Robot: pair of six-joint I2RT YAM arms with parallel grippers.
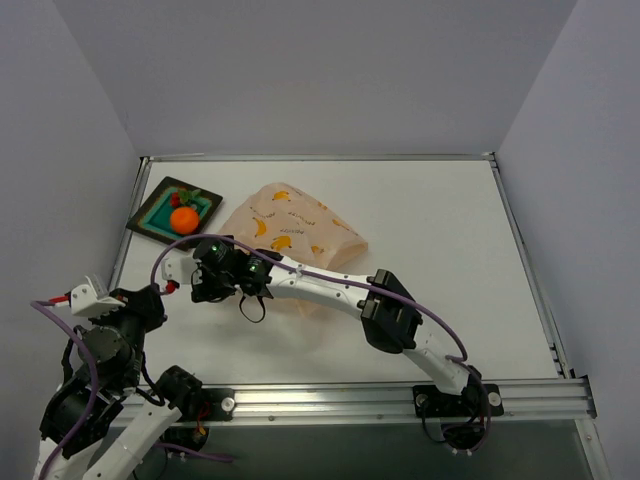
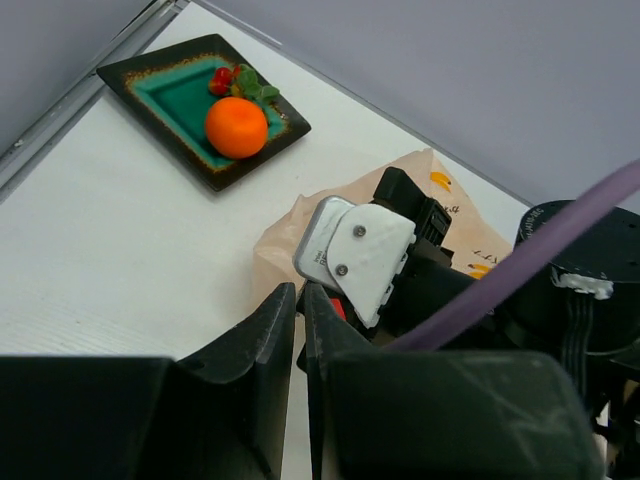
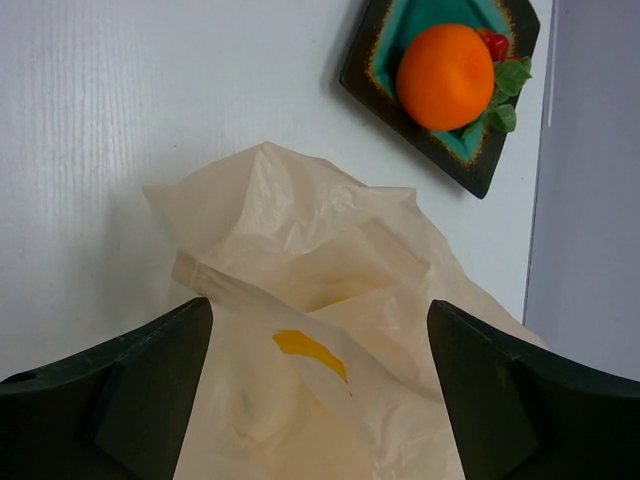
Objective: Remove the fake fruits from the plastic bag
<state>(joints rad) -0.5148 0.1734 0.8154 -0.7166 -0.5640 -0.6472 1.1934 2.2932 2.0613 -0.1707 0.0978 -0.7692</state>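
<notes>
The pale-peach plastic bag [image 1: 290, 225] printed with bananas lies crumpled mid-table; it also shows in the left wrist view [image 2: 285, 240] and fills the right wrist view [image 3: 330, 260]. The round orange fruit [image 1: 184, 220] [image 2: 236, 127] [image 3: 445, 76] and the small red fruit with green leaves [image 1: 178, 199] [image 2: 222, 80] [image 3: 496, 45] sit on the teal tray [image 1: 150, 222]. The yellow-orange oval fruit is hidden. My right gripper [image 1: 213, 283] [image 3: 320, 305] is open wide just above the bag's near-left folds, holding nothing. My left gripper [image 1: 163, 291] [image 2: 300, 298] is shut and empty, close to the right wrist.
The tray [image 2: 170, 95] [image 3: 352, 75] stands at the far left by the table's metal edge rail [image 1: 125, 240]. The right arm [image 1: 340, 290] stretches across the middle of the table with a purple cable. Grey walls close in the back and sides.
</notes>
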